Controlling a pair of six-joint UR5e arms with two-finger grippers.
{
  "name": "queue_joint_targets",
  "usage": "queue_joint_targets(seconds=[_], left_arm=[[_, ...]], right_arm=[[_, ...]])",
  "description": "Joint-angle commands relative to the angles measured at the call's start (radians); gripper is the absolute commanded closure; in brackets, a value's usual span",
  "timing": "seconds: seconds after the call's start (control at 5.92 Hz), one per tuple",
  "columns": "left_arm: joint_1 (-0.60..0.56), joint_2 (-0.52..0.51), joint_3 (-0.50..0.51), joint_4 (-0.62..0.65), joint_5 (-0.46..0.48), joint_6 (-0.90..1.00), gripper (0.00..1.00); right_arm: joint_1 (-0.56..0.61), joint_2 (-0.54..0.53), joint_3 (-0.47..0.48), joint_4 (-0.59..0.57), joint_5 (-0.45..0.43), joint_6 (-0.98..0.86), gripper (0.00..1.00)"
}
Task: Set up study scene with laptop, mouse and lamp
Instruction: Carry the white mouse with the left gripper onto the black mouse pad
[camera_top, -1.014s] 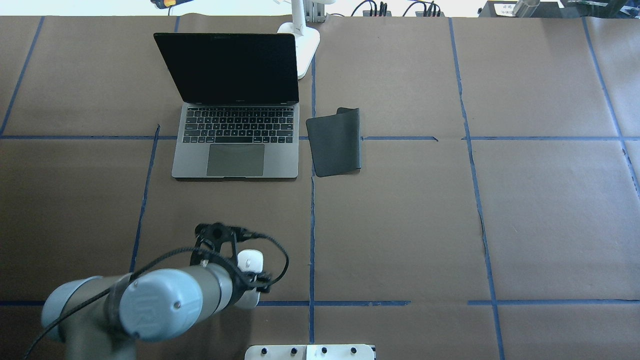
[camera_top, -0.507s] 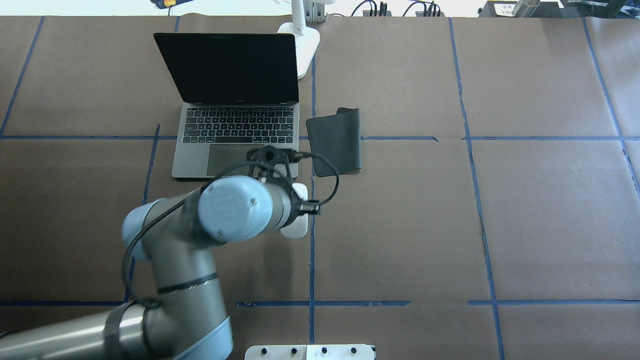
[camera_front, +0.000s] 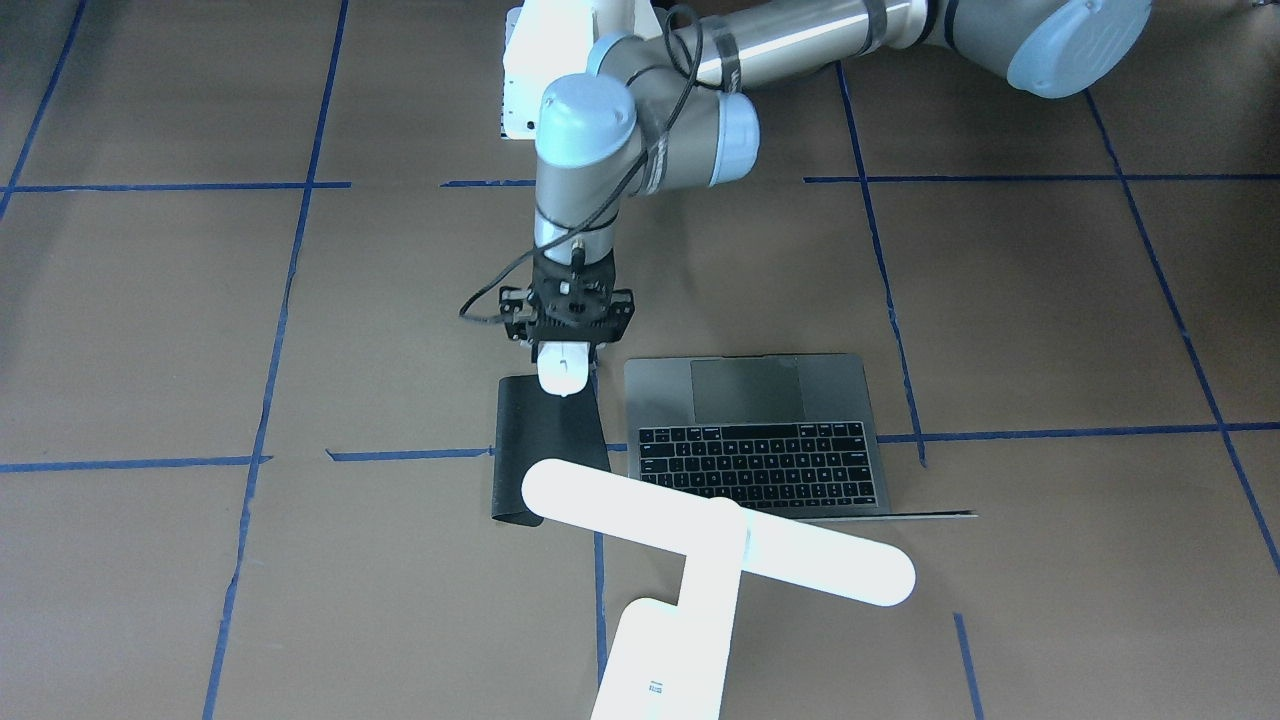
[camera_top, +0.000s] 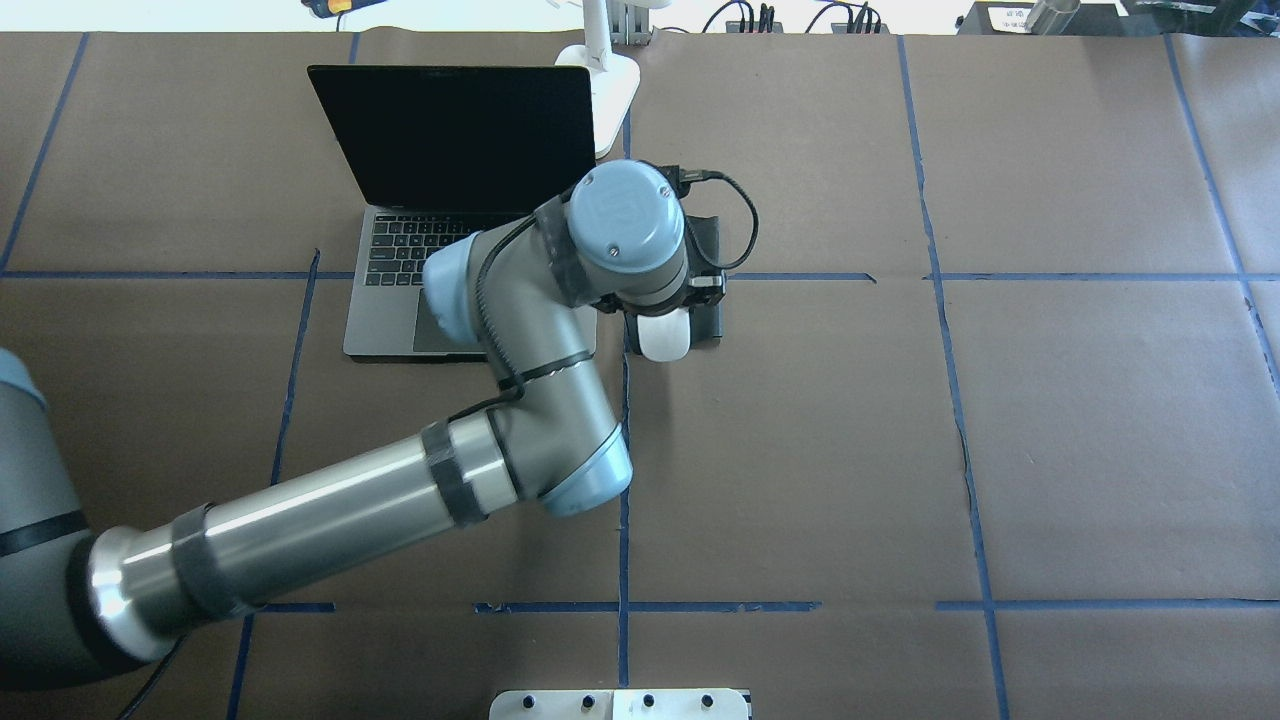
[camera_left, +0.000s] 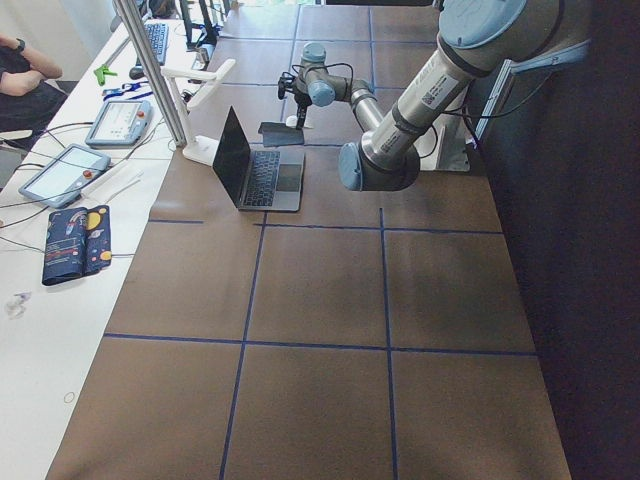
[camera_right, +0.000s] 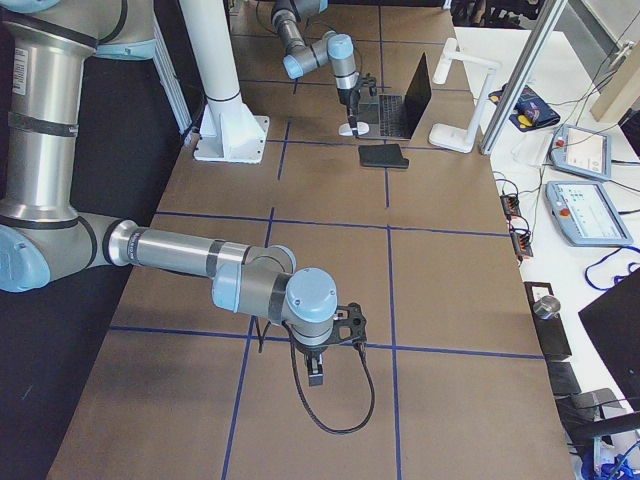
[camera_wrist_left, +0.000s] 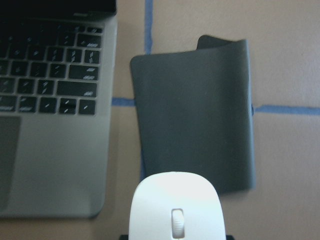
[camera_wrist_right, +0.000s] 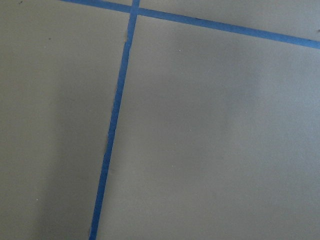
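Note:
My left gripper (camera_front: 567, 345) is shut on the rear end of the white mouse (camera_front: 562, 371) and holds it over the near edge of a black pad (camera_front: 545, 440). In the left wrist view the mouse (camera_wrist_left: 175, 210) fills the bottom centre, with the pad (camera_wrist_left: 195, 120) ahead of it. The open grey laptop (camera_top: 460, 130) stands just left of the pad. The white lamp (camera_front: 720, 535) stands behind the laptop, its base (camera_top: 610, 90) at the far edge. My right gripper (camera_right: 314, 378) shows only in the exterior right view, low over bare table; I cannot tell its state.
A white bolted pedestal (camera_front: 520, 80) stands at the robot's side of the table. Brown paper with blue tape lines (camera_wrist_right: 117, 110) covers the table. Control tablets and cables (camera_right: 580, 200) lie on the side bench beyond the far edge.
My left arm has carried the mouse from the near left part of the table forward and to the right, to above the pad's near edge beside the laptop.

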Motion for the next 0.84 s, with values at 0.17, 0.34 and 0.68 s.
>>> queue_joint_targets(seconds=[0.17, 0.34, 0.68], left_arm=[[-0.025, -0.144, 0.27, -0.087, -0.031, 0.031, 0.96], [-0.027, -0.143, 0.27, -0.087, -0.051, 0.034, 0.11], [-0.03, -0.144, 0.264, -0.088, -0.062, 0.083, 0.0]], right_arm=[[0.001, 0.0, 0.0, 0.0, 0.0, 0.0, 0.0], [0.001, 0.0, 0.0, 0.0, 0.0, 0.002, 0.0], [0.001, 0.0, 0.003, 0.0, 0.011, 0.004, 0.0]])
